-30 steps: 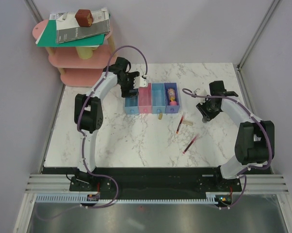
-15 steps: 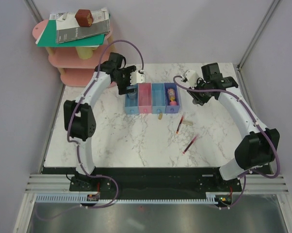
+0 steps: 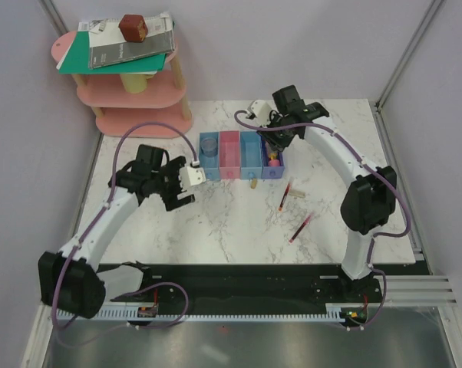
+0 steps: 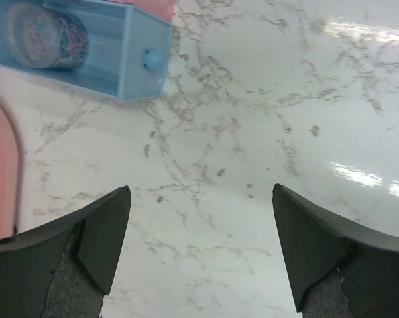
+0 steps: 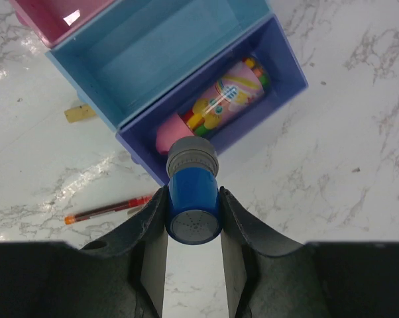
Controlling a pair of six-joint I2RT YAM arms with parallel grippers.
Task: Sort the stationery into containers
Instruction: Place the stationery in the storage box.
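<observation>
Four joined bins (image 3: pixel 241 153) stand mid-table. The round bluish clear piece (image 3: pixel 209 146) lies in the light blue bin (image 4: pixel 113 63), as the left wrist view shows (image 4: pixel 46 36). The pink-yellow tube (image 5: pixel 216 103) lies in the purple-blue bin (image 5: pixel 279 63). My right gripper (image 5: pixel 193 193) is shut on the small blue cylinder (image 5: pixel 193 205), held over that bin's edge; in the top view it is at the bins' far right (image 3: pixel 274 136). My left gripper (image 4: pixel 201 199) is open and empty over bare table left of the bins (image 3: pixel 176 192). Two red pens (image 3: pixel 285 197) (image 3: pixel 300 228) and two tan erasers (image 3: pixel 253 184) (image 3: pixel 298 194) lie on the table.
The pink tiered shelf (image 3: pixel 131 107) stands at the back left with books and a brown cube (image 3: pixel 133 27) on top. Its base shows at the left wrist view's left edge (image 4: pixel 0 172). Walls close in the table on the left, back and right.
My left arm drew back from the light blue bin to the table in front-left of it. My right arm swung left from the table's right side to the purple-blue bin.
</observation>
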